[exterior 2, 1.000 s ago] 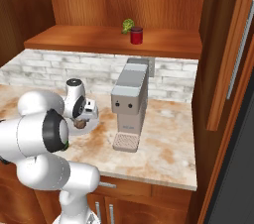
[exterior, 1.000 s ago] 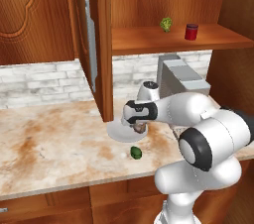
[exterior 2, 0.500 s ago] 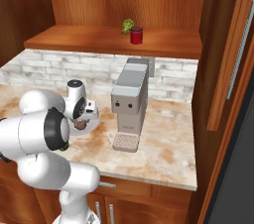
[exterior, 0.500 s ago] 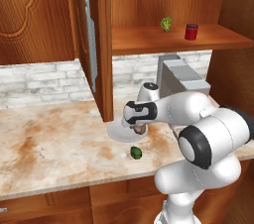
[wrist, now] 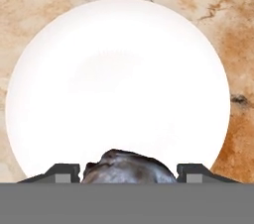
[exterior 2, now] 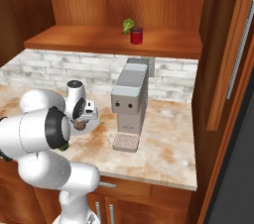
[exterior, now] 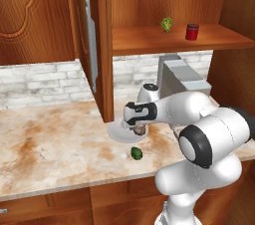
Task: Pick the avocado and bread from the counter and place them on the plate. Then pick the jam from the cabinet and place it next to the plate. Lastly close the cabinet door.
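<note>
My gripper is shut on the bread, a brown-grey mottled lump held between the fingertips. It hangs just over the near part of the white plate. From the left base view the bread sits under the hand at the plate's right side. The dark green avocado lies on the counter just in front of the plate. The red jam stands on the cabinet shelf, and the cabinet door is open.
A yellow-green leafy item stands left of the jam on the shelf. A grey coffee machine stands on the counter right of the plate, against the brick backsplash. The open door's edge hangs over the plate's left rear.
The hand with the bread has sunk a little over the plate. Nothing else has moved.
</note>
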